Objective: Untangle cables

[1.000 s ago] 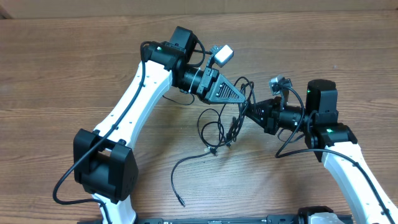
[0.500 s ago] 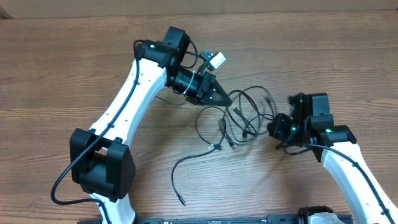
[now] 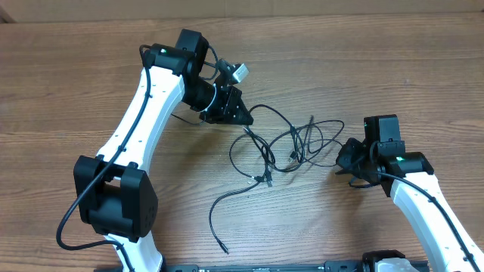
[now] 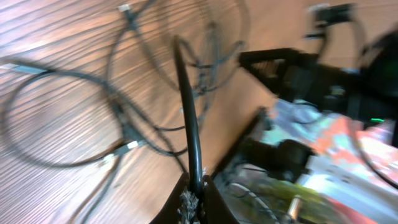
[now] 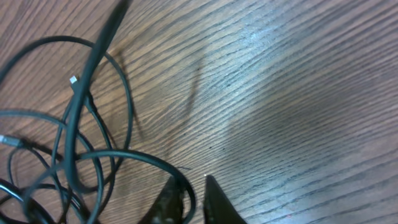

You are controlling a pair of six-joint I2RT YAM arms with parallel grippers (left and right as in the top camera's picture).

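Several thin black cables (image 3: pixel 266 149) lie in loose, crossing loops on the wooden table between my two arms. One strand trails toward the front and ends in a free tip (image 3: pixel 220 246). My left gripper (image 3: pixel 243 119) sits at the tangle's upper left. In the left wrist view the left gripper (image 4: pixel 194 185) is shut on one black cable (image 4: pixel 188 118) that runs straight away from it. My right gripper (image 3: pixel 342 156) is at the tangle's right edge. In the right wrist view the right gripper (image 5: pixel 190 180) stands slightly open, and a cable loop (image 5: pixel 124 155) passes between its fingers.
Wooden table (image 3: pixel 393 68) all around. The left arm's white link (image 3: pixel 144 113) spans the left side and the right arm's white link (image 3: pixel 423 204) the front right. Small silver plugs (image 3: pixel 257 181) lie within the loops.
The left gripper has pulled to the left with its cable, and the right gripper has drawn back to the right. The tangle is spread wider and flatter. The right jaws have parted a little.
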